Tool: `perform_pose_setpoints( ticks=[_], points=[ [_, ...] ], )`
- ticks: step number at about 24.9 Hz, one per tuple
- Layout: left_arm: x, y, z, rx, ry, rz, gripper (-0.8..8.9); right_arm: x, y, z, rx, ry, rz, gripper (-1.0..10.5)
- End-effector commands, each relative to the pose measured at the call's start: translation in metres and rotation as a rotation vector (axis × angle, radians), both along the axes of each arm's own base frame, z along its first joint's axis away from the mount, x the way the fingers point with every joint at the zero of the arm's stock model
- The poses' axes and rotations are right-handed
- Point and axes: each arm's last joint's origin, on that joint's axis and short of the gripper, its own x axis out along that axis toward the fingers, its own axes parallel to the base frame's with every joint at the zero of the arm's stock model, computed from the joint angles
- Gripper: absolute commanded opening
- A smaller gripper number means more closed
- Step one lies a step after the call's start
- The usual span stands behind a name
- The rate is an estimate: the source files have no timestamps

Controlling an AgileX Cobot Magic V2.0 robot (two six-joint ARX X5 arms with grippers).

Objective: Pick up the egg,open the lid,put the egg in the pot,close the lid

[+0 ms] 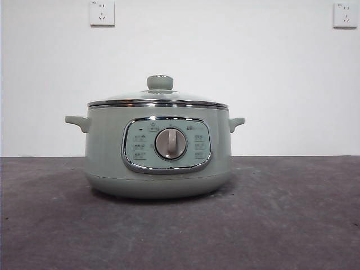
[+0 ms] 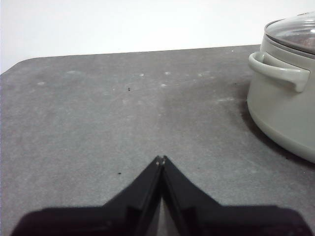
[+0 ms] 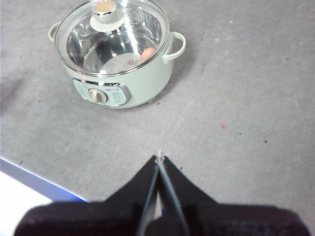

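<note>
The pale sage-green pot point(image 1: 157, 163) stands at the middle of the table, with the glass lid point(image 1: 159, 97) shut on it. In the right wrist view the pot point(image 3: 142, 81) and lid point(image 3: 110, 37) show from above, and the brown-orange egg point(image 3: 147, 53) lies inside the pot under the glass. My right gripper point(image 3: 159, 158) is shut and empty, high above the table and away from the pot. My left gripper point(image 2: 161, 159) is shut and empty, low over the table beside the pot's side handle point(image 2: 280, 71). Neither gripper shows in the front view.
The dark grey table point(image 1: 292, 214) reaches to a white wall with two sockets point(image 1: 102, 13). The table's front edge point(image 3: 39, 182) shows in the right wrist view.
</note>
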Motion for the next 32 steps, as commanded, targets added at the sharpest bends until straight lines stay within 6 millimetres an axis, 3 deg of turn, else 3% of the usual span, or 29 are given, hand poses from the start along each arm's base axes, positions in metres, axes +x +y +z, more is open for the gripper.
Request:
perform_pose_setpoints(
  ticks=[1, 5, 7, 11, 14, 23, 28, 32],
  points=[
    [0.001, 0.000, -0.003, -0.010, 0.003, 0.004, -0.03, 0.001, -0.002, -0.002, -0.047, -0.025, -0.036, 0.0],
    [0.001, 0.000, -0.003, -0.010, 0.003, 0.004, -0.03, 0.000, -0.012, 0.010, 0.078, -0.307, -0.183, 0.0],
    [0.001, 0.000, -0.003, -0.009, 0.003, 0.003, -0.03, 0.000, -0.016, -0.001, 0.131, -0.434, -0.229, 0.0],
    [0.001, 0.000, -0.003, -0.010, 0.003, 0.004, -0.03, 0.018, -0.021, -0.056, 0.092, -0.635, -0.353, 0.0],
    [0.001, 0.000, -0.003, -0.010, 0.003, 0.004, -0.03, 0.029, -0.023, -0.091, 0.098, -0.691, -0.377, 0.0],
    [0.001, 0.000, -0.003, -0.010, 0.003, 0.004, -0.03, 0.049, -0.027, -0.198, 0.071, -0.670, -0.434, 0.0],
    [0.001, 0.000, -0.003, -0.010, 0.003, 0.004, -0.03, 0.050, -0.027, -0.237, 0.062, -0.628, -0.435, 0.0],
    [0.001, 0.000, -0.003, -0.009, 0.003, 0.003, -0.03, 0.051, -0.027, -0.256, 0.065, -0.614, -0.438, 0.0]
  ],
)
